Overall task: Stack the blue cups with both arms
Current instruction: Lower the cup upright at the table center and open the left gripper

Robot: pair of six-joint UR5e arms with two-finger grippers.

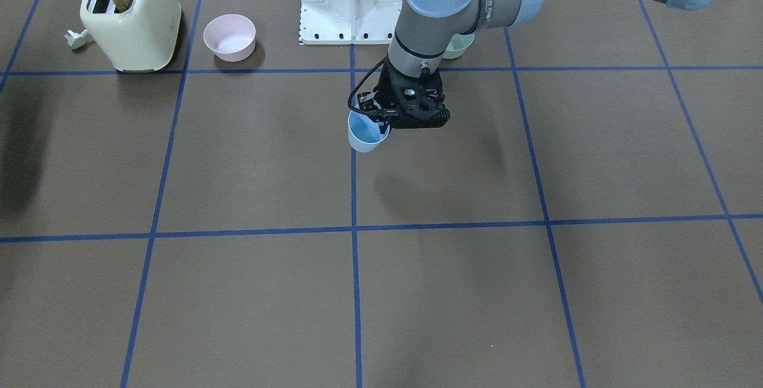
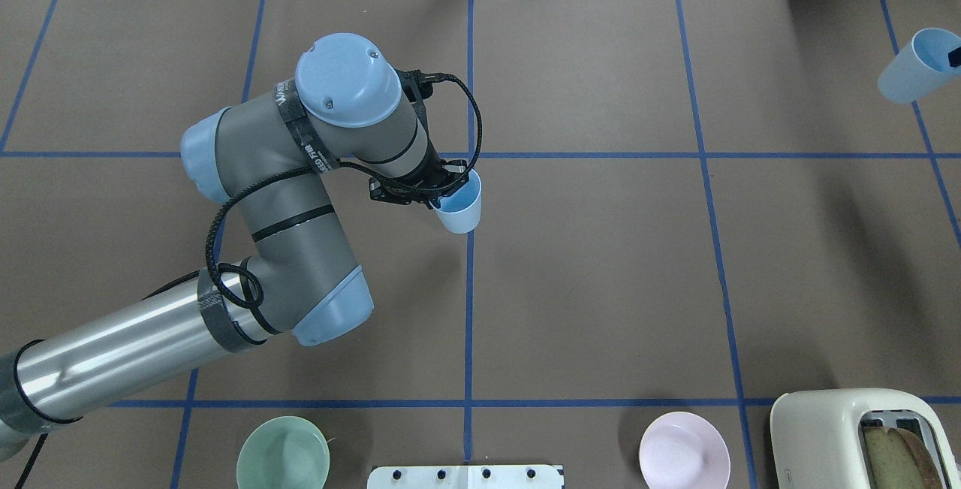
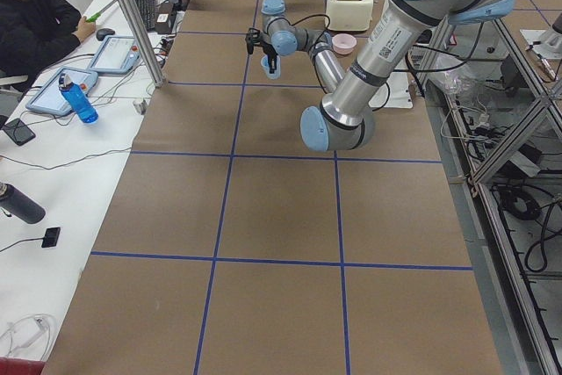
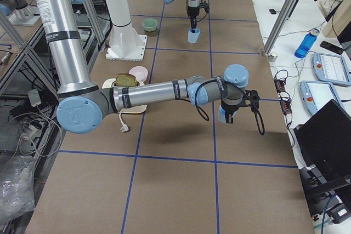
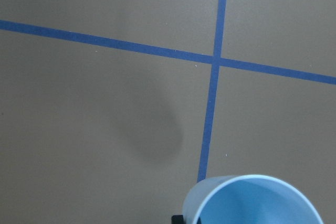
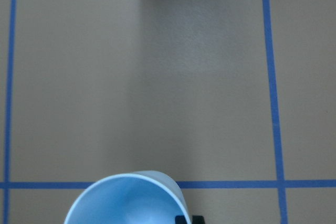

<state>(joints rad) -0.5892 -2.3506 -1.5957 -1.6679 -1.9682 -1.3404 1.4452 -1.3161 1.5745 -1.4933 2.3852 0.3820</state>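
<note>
My left gripper [image 1: 377, 115] is shut on the rim of one pale blue cup [image 1: 365, 133], upright and held above the table's middle line; the gripper [image 2: 444, 190] and the cup [image 2: 460, 209] also show in the overhead view, and the cup's rim shows in the left wrist view [image 5: 252, 203]. The second blue cup [image 2: 910, 66] hangs at the overhead view's far right edge, with a black fingertip [image 2: 955, 58] of my right gripper on it. That cup fills the bottom of the right wrist view [image 6: 126, 200]. In the exterior right view my right gripper [image 4: 229, 114] holds it above the table.
A cream toaster [image 1: 131, 18] with a bread slice and a pink bowl [image 1: 229, 36] stand near the robot's base on its right. A mint-green bowl [image 2: 283, 453] stands on its left. The white pedestal [image 1: 351, 0] is between them.
</note>
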